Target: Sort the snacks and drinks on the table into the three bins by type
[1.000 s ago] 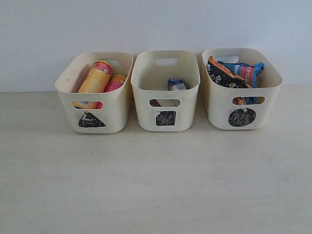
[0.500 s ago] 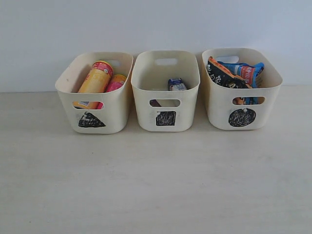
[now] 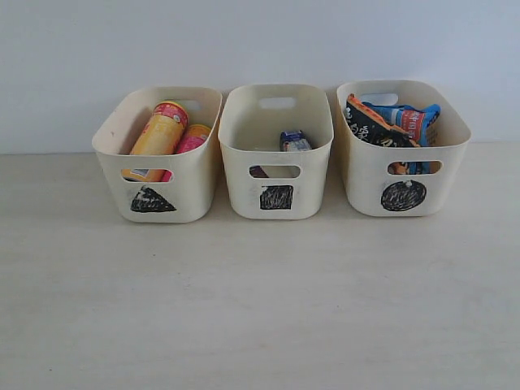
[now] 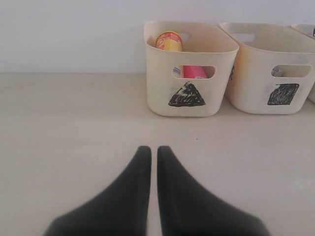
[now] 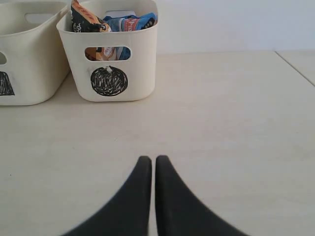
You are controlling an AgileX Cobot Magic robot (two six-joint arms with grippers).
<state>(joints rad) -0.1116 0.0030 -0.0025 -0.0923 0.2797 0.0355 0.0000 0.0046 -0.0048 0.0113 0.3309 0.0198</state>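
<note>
- The left bin, middle bin and right bin stand side by side in a row at the back of the table.
- In the left bin, the left canister leans beside the right canister.
- In the middle bin, one carton stands right of centre, and a second carton lies low behind the front cut-out.
- In the right bin, the left bag sits beside the right bag.

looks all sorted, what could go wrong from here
The orange-and-black bag and blue bag poke above the rim of the circle bin; a low pass overhead might snag them out.
The yellow canister and pink canister lean tilted in the triangle bin; a bump to it could make them slide.
</note>
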